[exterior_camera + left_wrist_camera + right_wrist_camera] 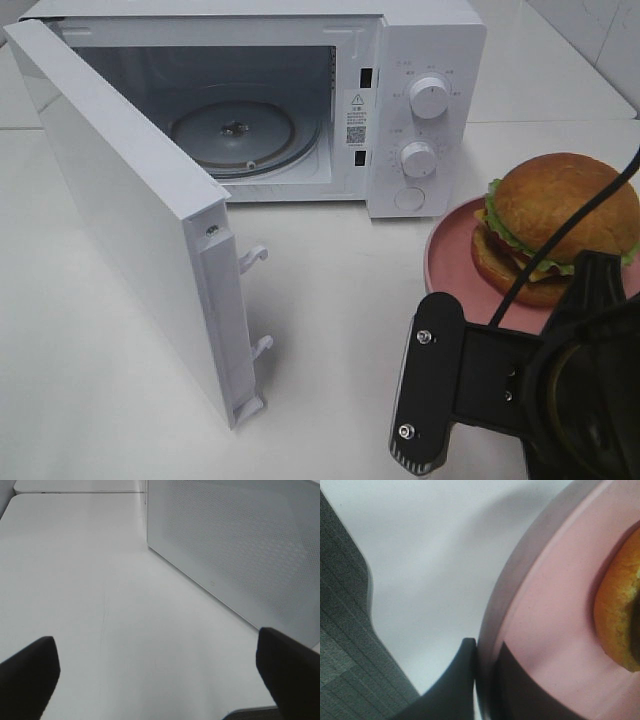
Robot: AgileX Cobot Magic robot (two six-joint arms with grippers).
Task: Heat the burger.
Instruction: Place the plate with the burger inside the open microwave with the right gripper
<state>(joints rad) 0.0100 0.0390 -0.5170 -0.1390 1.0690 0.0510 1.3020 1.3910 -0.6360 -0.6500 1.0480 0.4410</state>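
Right fingers clamp the rim of the smooth pink plate under the glossy domed burger; left fingers splay wide over white worktop.

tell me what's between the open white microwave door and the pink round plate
Only bare white tabletop between the white microwave door and the pink round plate, per the exterior high view.

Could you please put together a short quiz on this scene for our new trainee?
1. True or false: the burger sits on the pink plate, outside the microwave.
2. The fingers of the right gripper are shut on: A) the burger, B) the plate's rim, C) the microwave door.
3. Fill in: the left gripper is ___, holding nothing.
Key: 1 true; 2 B; 3 open.
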